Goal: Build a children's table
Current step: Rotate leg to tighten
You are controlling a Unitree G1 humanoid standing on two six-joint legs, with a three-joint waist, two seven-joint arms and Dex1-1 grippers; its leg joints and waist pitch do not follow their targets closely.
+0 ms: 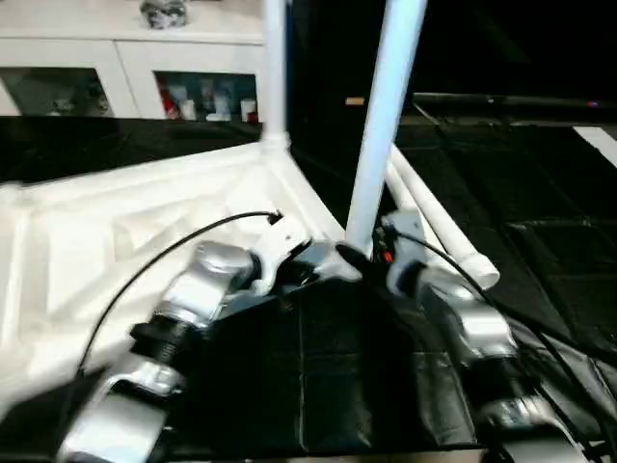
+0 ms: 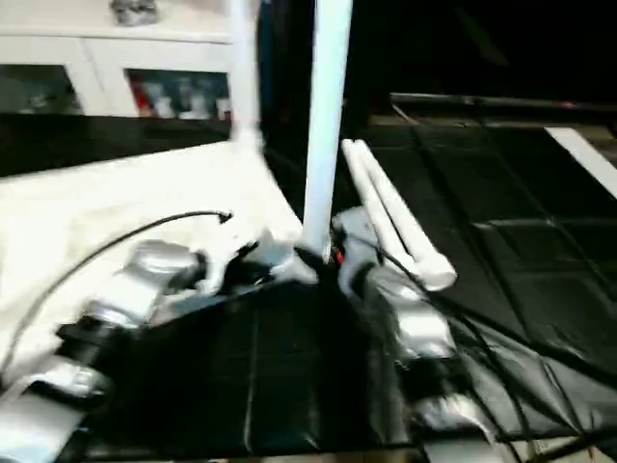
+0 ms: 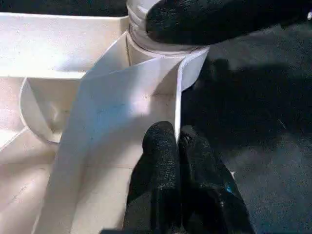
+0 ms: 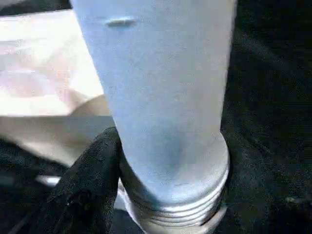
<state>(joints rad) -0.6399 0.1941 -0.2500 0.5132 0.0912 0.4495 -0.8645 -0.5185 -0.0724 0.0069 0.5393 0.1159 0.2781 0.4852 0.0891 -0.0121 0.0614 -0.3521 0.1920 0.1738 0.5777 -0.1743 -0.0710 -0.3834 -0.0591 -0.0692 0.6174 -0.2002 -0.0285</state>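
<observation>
- Our right gripper clasps the near leg at its threaded base; left gripper pinches the tabletop rim.
- We risk cross-threading if the leg tilts in its socket.

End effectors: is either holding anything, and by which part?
Left end effector pinches the tabletop's rim near the corner socket. Right end effector grips the upright leg at its threaded base.

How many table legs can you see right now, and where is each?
4: one leg upright in the far corner, one upright at the near corner by the right gripper, two loose legs lying on the dark floor beyond.
</observation>
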